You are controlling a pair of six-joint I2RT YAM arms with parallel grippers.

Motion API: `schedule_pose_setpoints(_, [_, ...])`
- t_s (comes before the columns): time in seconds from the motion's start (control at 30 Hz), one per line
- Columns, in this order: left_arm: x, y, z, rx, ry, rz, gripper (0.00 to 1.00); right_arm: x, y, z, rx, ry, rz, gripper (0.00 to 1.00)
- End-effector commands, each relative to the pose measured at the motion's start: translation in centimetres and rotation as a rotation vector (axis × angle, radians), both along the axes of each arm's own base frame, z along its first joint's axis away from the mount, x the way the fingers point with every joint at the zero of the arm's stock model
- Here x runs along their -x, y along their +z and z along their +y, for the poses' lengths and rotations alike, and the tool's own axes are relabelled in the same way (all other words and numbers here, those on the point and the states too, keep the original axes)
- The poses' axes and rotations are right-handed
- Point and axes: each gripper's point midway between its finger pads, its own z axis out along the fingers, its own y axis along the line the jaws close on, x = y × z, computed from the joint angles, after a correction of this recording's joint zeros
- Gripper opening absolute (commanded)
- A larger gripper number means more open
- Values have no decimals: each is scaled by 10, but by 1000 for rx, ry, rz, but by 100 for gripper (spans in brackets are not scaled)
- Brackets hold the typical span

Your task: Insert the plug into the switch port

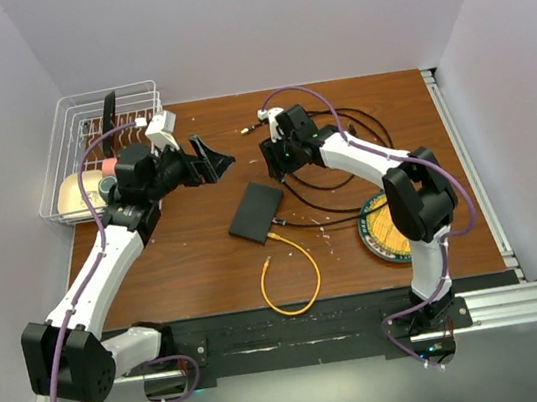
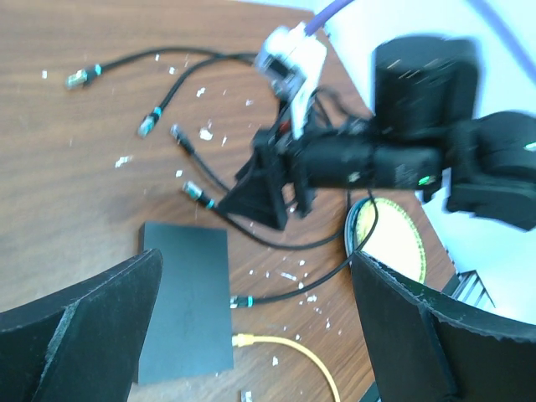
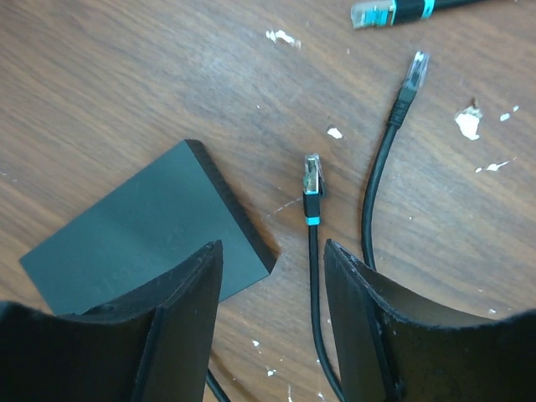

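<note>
wooden table (image 1: 187,264): switch (image 1: 256,213), cables (image 3: 311,251), plate (image 1: 382,232)

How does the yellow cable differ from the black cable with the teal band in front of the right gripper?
The yellow cable curls in a loop, one end at the edge of the switch; the black cable runs straight behind its plug, which lies free. Both lie on the table.

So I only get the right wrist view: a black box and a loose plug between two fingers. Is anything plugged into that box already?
Observer: The top view shows a black cable meeting the right edge of the box, seemingly plugged in.
Visitor: And the other arm?
Observer: The left gripper hangs open, holding nothing.
Visitor: Any other wires?
Observer: A yellow cable lies looped close to the box.
</note>
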Motion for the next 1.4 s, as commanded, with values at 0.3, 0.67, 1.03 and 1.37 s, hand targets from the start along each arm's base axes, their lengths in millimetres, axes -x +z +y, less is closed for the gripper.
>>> schedule_pose_setpoints(0.3, [6, 21, -7, 21, -76, -65, 100, -5, -29, -7, 54, -75, 17, 42])
schedule_pose_setpoints(0.67, [5, 13, -8, 36, -69, -36, 100, 7, -69, -11, 132, -71, 60, 38])
schedule_pose_setpoints(1.03, [-1, 18, -3, 43, -17, -32, 100, 4, -93, -15, 195, -89, 103, 0])
schedule_pose_setpoints(1.37, [-29, -8, 7, 8, 116, 125, 99, -1, -15, -28, 144, -135, -79, 0])
